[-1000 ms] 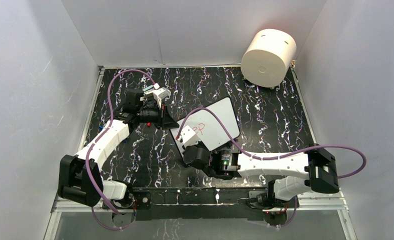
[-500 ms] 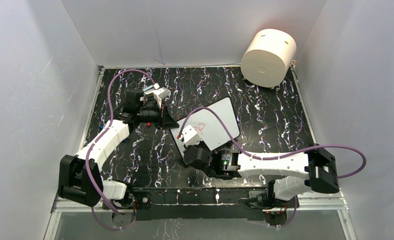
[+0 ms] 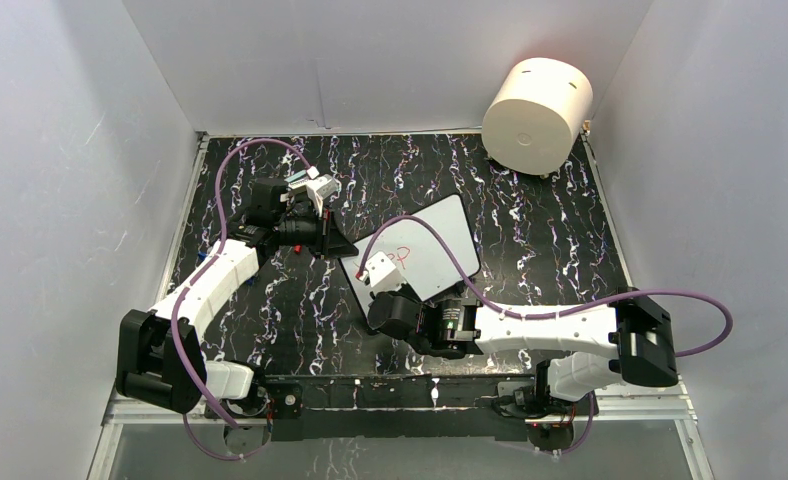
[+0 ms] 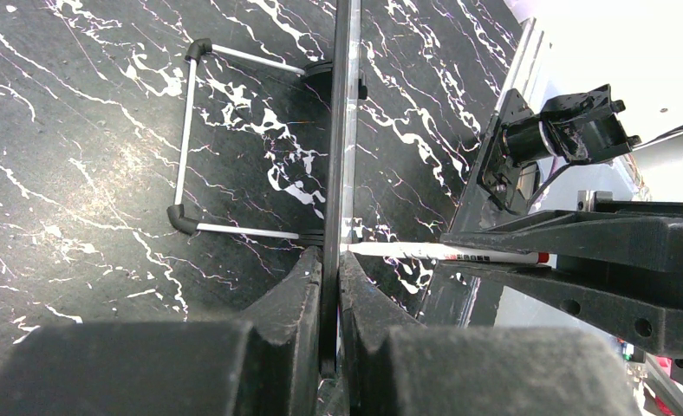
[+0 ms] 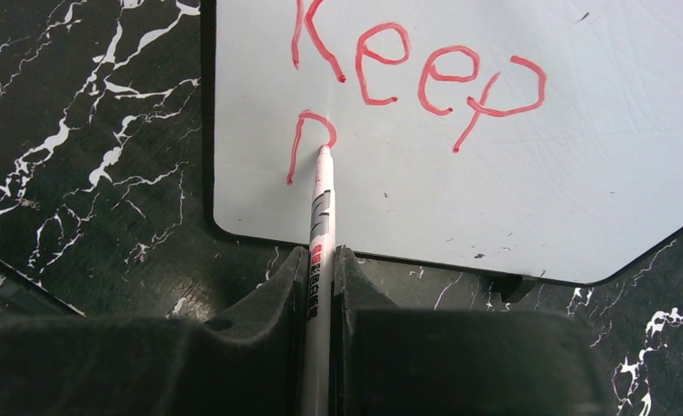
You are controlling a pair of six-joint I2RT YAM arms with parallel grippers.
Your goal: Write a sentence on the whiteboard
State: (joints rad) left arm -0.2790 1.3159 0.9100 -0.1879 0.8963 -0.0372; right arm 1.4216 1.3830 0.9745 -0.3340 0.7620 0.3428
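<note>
The whiteboard (image 3: 438,243) lies tilted at mid-table, its black rim edge-on in the left wrist view (image 4: 342,130). My left gripper (image 3: 333,243) is shut on the board's left edge (image 4: 330,256). My right gripper (image 3: 378,292) is shut on a white marker (image 5: 322,199), with the jaws (image 5: 321,253) just off the board's near edge. The marker tip touches the board (image 5: 529,191) at the arch of a red "p". The sentence reads "Keep" (image 5: 416,74) with that single letter (image 5: 308,139) starting a second line. The marker also shows in the left wrist view (image 4: 442,252).
A cream cylinder (image 3: 537,115) stands at the far right corner. White walls enclose the black marbled table (image 3: 530,220) on three sides. A wire stand with black feet (image 4: 182,147) props the board from behind. Purple cables loop over both arms.
My right gripper with the marker has shifted slightly over the board's near-left corner. The left arm and the board have not moved.
</note>
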